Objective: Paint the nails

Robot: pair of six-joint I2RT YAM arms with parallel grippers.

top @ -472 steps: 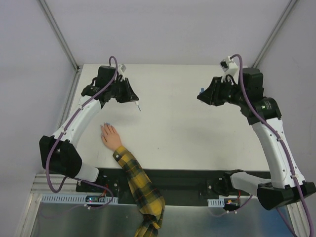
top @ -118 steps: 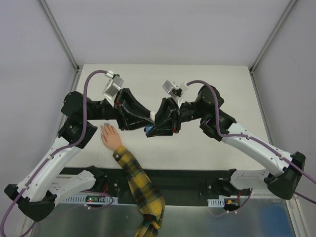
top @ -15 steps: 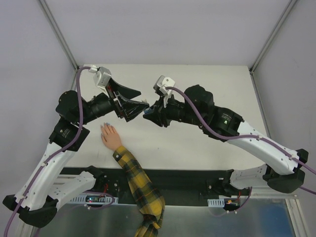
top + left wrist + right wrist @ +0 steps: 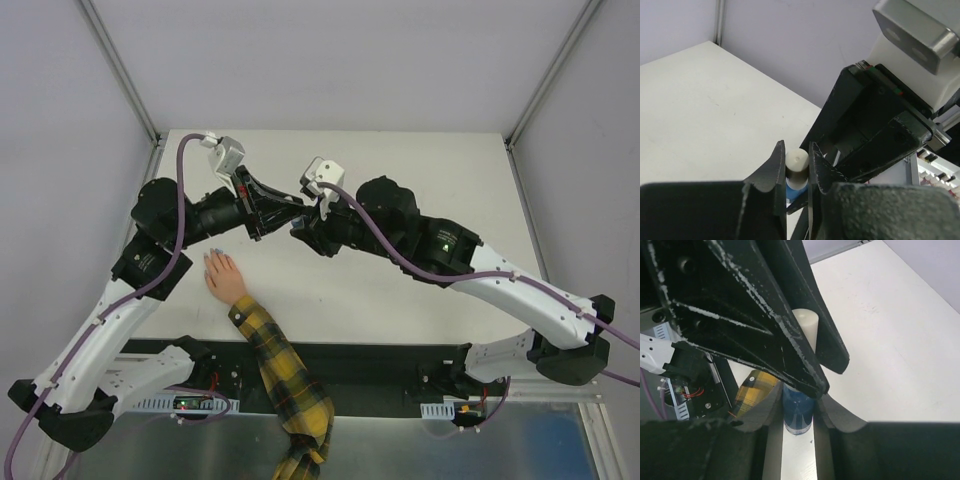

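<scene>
A small peach hand (image 4: pixel 222 275) with a yellow-and-black plaid sleeve (image 4: pixel 275 365) lies palm down at the table's front left. Its nails (image 4: pixel 213 252) are tiny, with a faint light-blue tint at the fingertips. Both grippers meet in the air to the upper right of the hand, over the table's middle. My right gripper (image 4: pixel 799 402) is shut on a blue nail polish bottle (image 4: pixel 798 412). My left gripper (image 4: pixel 796 155) is shut on the bottle's off-white cap (image 4: pixel 798 161), with the blue bottle (image 4: pixel 795 191) just below it. In the top view the left gripper (image 4: pixel 288 214) and the right gripper (image 4: pixel 300 232) touch tip to tip.
The white table (image 4: pixel 400 180) is bordered by grey walls and metal frame posts at the back corners. A black strip (image 4: pixel 380 360) runs along the front edge by the arm bases. The plaid sleeve (image 4: pixel 754 385) shows under the bottle in the right wrist view.
Half a second ago the left gripper's fingers were spread beside the right gripper. Now they are closed on the cap. Both wrists have shifted slightly. Earlier the grippers were lower and farther apart.
</scene>
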